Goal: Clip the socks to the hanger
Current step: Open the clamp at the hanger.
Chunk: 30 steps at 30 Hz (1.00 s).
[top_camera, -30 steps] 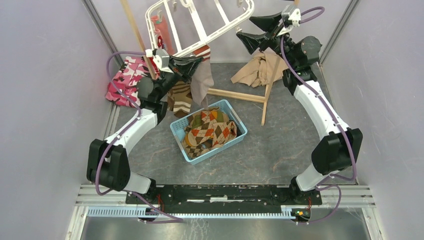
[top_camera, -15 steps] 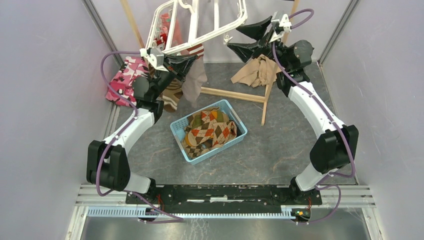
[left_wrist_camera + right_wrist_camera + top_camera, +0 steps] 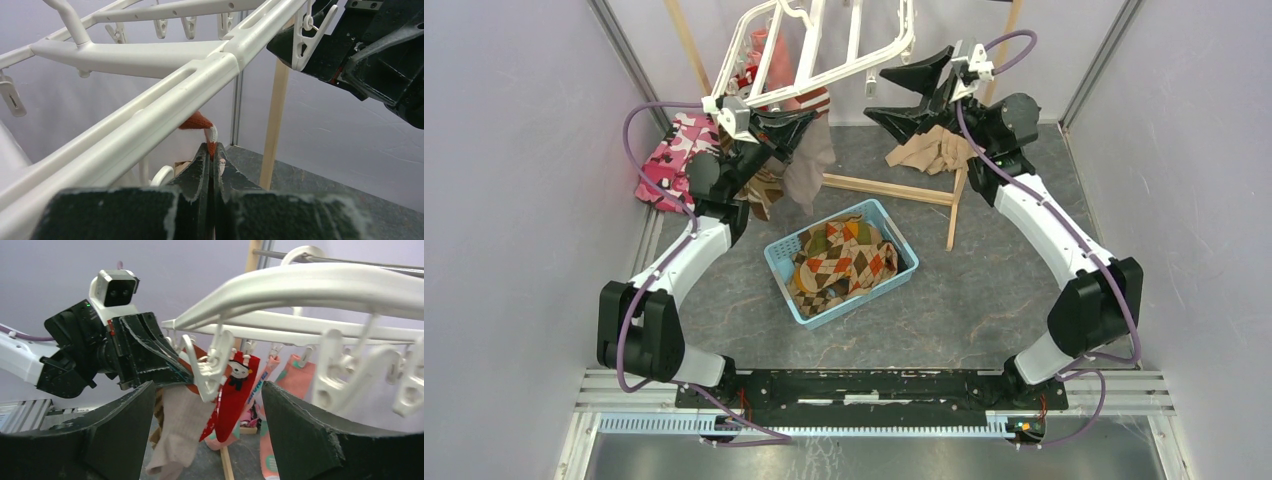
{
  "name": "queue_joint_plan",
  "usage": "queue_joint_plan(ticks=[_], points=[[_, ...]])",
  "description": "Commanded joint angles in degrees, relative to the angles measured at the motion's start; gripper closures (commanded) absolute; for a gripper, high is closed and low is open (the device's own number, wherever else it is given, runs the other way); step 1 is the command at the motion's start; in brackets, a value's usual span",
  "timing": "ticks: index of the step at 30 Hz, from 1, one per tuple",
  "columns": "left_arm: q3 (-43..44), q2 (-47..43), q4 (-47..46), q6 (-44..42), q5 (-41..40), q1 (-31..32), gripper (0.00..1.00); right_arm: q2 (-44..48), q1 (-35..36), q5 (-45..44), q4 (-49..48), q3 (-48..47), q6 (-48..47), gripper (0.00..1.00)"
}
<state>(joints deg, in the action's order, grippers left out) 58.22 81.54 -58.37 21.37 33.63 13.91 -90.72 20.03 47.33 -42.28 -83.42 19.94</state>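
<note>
Right gripper [image 3: 876, 92], wide open and empty, has slid left up to a hanger [image 3: 824, 75] clip [image 3: 209, 371] at upper centre, while left gripper [image 3: 809, 122], clamped on the taupe sock [image 3: 809, 168], has lifted it close, so clipping is likely next.

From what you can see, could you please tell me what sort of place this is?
Likely a robot test cell staged for laundry: plain walls enclose two bolted arms, a clip hanger hangs above, and a basket holds socks.
</note>
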Motion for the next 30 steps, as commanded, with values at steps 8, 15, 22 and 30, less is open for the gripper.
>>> queue_joint_plan(ticks=[8, 15, 22, 30], points=[[3.2, -0.9, -1.3, 0.4, 2.4, -0.8, 0.98, -2.4, 2.7, -4.1, -1.5, -6.2, 0.3, 0.15], [3.5, -0.6, -1.4, 0.2, 2.4, -1.1, 0.98, -4.1, 2.6, -2.6, -4.6, -8.3, 3.3, 0.17], [4.2, 0.2, -1.7, 0.4, 2.6, -1.8, 0.98, -4.3, 2.6, -1.5, -5.2, -8.3, 3.7, 0.23], [4.5, 0.4, -2.1, 0.9, 2.8, -2.5, 0.98, -3.8, 2.5, -1.1, -5.1, -8.0, 3.8, 0.26]])
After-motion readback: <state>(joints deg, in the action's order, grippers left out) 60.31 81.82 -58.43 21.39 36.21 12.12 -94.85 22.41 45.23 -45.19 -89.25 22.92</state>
